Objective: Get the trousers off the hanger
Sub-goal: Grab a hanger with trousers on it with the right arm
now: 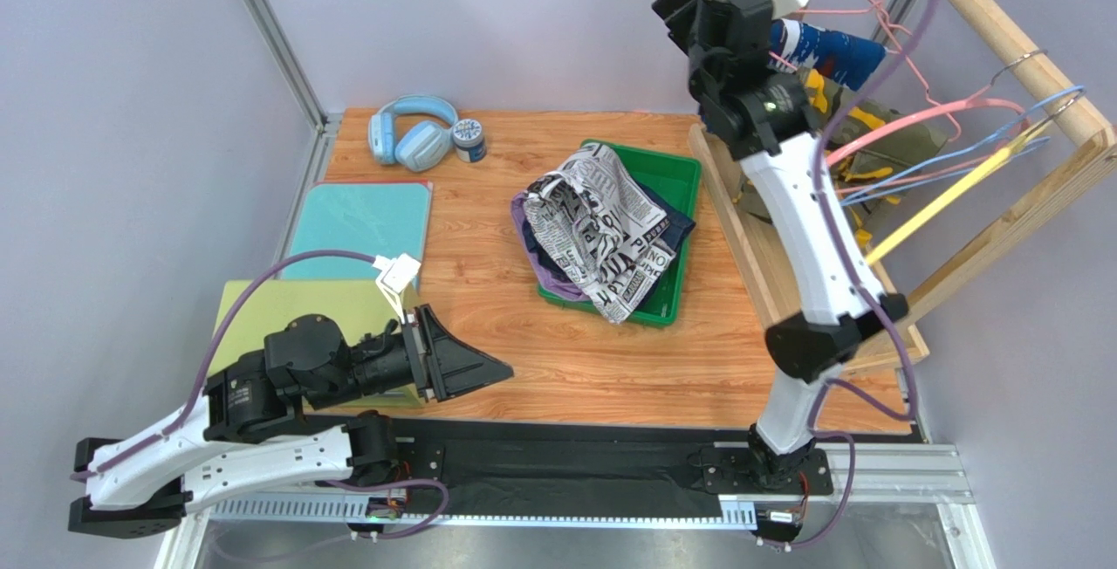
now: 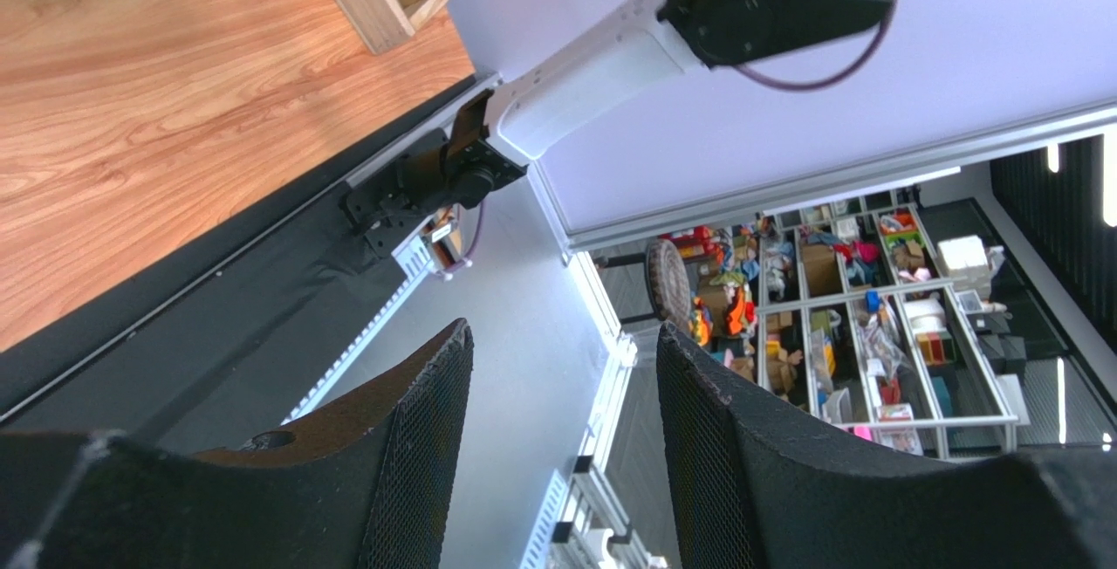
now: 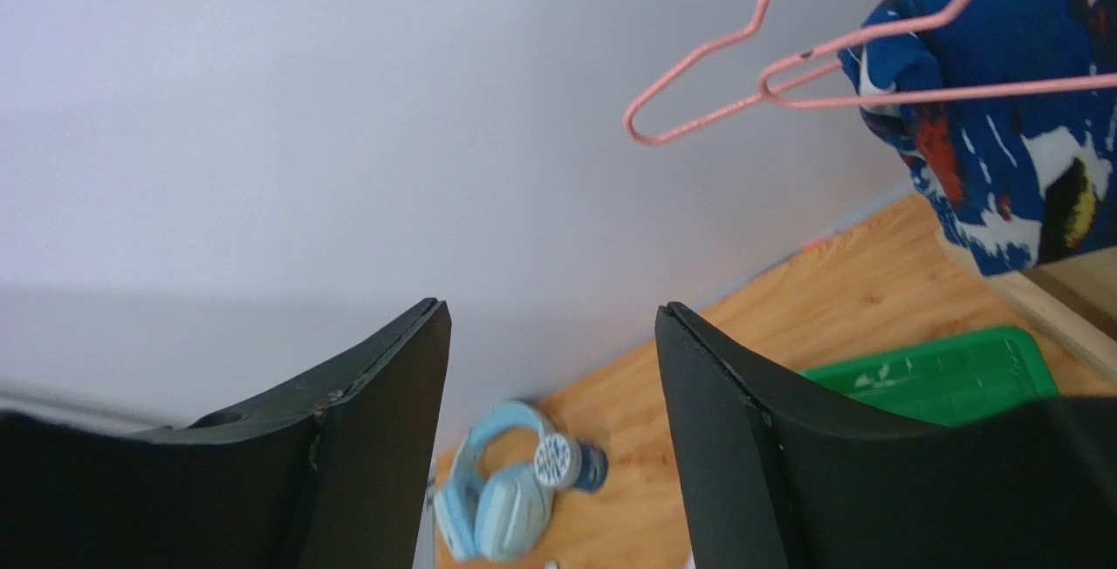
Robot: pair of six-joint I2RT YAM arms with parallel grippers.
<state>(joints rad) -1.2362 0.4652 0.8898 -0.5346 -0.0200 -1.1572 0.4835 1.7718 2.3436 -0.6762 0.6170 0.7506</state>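
Reach step: right pincer (image 3: pixel 551 320) apart, empty; abstract-print trousers (image 3: pixel 1003 150) up-right on pink hanger (image 3: pixel 813 103). Next: close in, clamp cloth. Left pincer (image 2: pixel 564 353) apart, idle.

Right claw (image 3: pixel 551 314) fingers (image 3: pixel 374 425): matt black plastic, smooth, edges slightly scuffed. Up and right of it, pink hanger (image 3: pixel 734 72): thin wire, smooth coated finish. At the hanger's right end, blue-white-red trousers (image 3: pixel 997 150): soft printed cloth, matt. Low between those fingers, headphones (image 3: pixel 505 504): pale blue plastic, slight sheen. Lower right of that claw, green tray (image 3: pixel 944 379): smooth plastic, semi-gloss. Table (image 3: pixel 839 294): wood grain, satin. Left claw (image 2: pixel 564 347) pads (image 2: pixel 439 438): black, fine mesh-like rough texture. Up left of it, black strip (image 2: pixel 197 320): matt. Newsprint trousers (image 1: pixel 597 222): crumpled matt cloth.
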